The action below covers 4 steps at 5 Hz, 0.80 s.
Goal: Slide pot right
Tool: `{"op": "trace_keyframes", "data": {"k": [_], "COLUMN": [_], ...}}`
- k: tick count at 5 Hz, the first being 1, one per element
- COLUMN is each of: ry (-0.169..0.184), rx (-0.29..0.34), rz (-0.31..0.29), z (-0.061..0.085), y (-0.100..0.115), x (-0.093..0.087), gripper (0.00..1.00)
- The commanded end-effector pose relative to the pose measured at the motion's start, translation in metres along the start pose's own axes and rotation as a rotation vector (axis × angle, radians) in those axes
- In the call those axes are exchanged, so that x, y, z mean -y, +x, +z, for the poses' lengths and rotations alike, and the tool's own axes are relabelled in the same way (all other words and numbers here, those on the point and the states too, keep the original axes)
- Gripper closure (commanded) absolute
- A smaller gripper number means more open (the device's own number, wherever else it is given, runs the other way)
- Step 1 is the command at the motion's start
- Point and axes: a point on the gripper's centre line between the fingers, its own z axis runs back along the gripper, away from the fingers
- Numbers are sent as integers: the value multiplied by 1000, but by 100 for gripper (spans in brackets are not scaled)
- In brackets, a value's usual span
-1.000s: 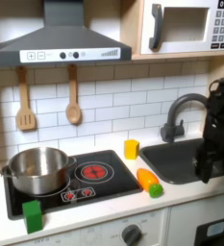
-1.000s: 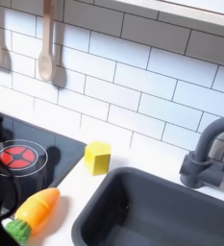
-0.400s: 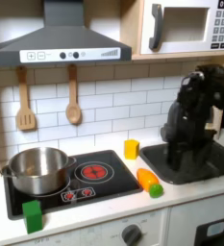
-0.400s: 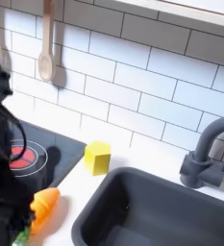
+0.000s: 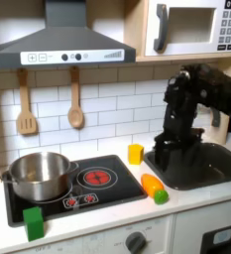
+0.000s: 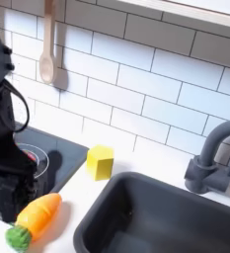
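Going L to R in the first exterior view: green block (image 5: 33,221) near the front edge, then pot (image 5: 40,175) sitting on the left burner of the stove (image 5: 117,191), untouched. Red burner (image 5: 95,178) just right of it looks free, prob the landing spot. Yellow block (image 5: 135,153) further back by the wall, carrot (image 5: 153,188) lying near the stove's right corner. Then the arm, w/ gripper (image 5: 173,157) hanging low over the sink (image 5: 221,166) edge, well apart from pot. The jaws are spread wide; nothing obviously held tho.

Second exterior view: arm looming at left over the stove (image 6: 57,158), carrot (image 6: 33,219) in front, yellow block (image 6: 101,162) mid, faucet (image 6: 209,155) far right.

Step-wise: approach phase imo, no contact yet. Next needs a reach leftward across the carrot, drop beside or onto the pot's left rim, then push toward the red burner w/o tipping it.
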Motion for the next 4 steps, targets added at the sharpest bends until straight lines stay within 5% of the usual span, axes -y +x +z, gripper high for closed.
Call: {"op": "trace_keyframes", "data": {"k": [1,4], "ry": [21,64], "rx": [33,53], "rz": [11,46], "z": [-1,-11], "y": [29,66], "x": [-18,-51], "gripper": [0,0]}}
